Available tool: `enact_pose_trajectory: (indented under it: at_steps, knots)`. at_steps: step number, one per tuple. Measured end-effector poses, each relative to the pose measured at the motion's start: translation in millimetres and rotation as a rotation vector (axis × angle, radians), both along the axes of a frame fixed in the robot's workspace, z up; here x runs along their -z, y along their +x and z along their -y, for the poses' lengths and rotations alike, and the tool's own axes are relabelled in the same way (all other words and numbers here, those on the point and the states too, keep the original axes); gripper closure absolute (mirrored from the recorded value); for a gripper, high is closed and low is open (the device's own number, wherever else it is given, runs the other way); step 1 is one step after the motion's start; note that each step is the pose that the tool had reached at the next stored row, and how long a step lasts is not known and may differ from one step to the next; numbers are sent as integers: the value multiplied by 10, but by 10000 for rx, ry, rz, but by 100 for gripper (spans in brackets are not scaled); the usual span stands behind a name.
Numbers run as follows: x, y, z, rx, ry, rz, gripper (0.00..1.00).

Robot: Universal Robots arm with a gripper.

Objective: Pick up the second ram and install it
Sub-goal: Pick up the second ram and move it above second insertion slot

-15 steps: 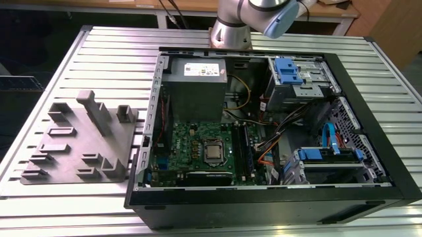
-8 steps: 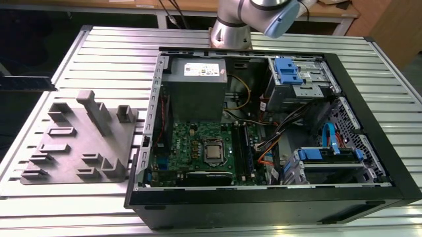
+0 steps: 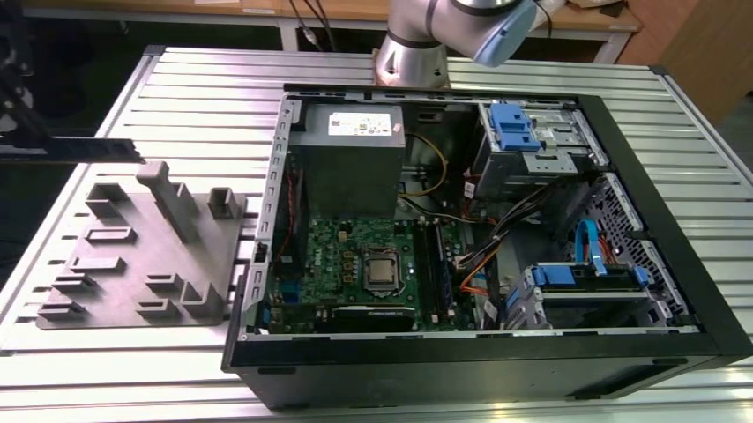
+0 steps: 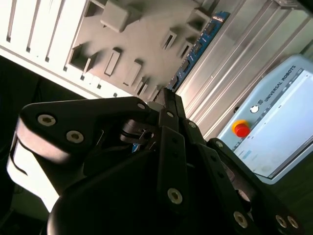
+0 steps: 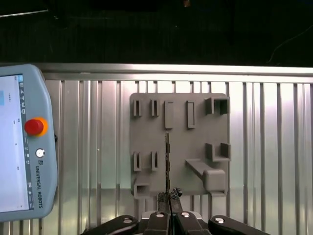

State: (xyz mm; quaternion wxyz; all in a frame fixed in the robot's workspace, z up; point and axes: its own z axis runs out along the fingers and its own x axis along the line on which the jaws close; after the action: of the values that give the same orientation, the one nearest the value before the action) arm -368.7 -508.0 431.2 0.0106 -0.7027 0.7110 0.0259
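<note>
Where the second ram point(image 3: 88, 151) is: held in the air over the far edge of the grey holder block point(image 3: 130, 256), by the table's edge on the exterior view's left.
Grip: the gripper point(image 5: 168, 195) has its fingertips pressed together on one end of the strip, and the rest sticks straight out beyond them.
Long axis: in the exterior view the strip runs level, with its free end toward the computer case point(image 3: 671, 264) on the exterior view's right. In the first wrist view it is a sliver seen edge-on across the middle of the block.
Clearance: it looks clear of the block's raised holders, though I can't be sure from here.
Way to the slots: the motherboard point(image 3: 347, 256) lies inside the case, well apart from the gripper. Its long slots point(image 3: 438, 264) run far-to-near, so I judge the strip lies crosswise to them as held.
Arm: its base point(image 3: 412, 53) stands at the table's far edge, behind the case.
Nearby: a teach pendant point(image 5: 24, 147) lies on the slatted table point(image 3: 189, 88) near the block.
</note>
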Motion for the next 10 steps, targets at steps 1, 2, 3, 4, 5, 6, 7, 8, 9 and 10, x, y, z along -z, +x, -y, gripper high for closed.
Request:
enact_pose_trajectory:
  at_steps: [1, 2, 3, 4, 5, 6, 7, 8, 9, 10]
  knots:
    - [0, 40, 0, 1, 0, 0, 92]
    - [1, 79, 0, 1, 1, 0, 92]
    - [2, 119, 0, 2, 1, 0, 92]
    - [2, 158, 0, 1, 0, -1, 92]
    - [2, 199, 0, 1, 0, 0, 92]
    - [3, 237, 0, 0, 1, 1, 92]
    - [3, 275, 0, 0, 1, 0, 92]
    - [3, 310, 0, 0, 0, -1, 92]
    - [3, 344, 0, 1, 0, -1, 92]
    - [3, 380, 0, 2, 0, -1, 92]
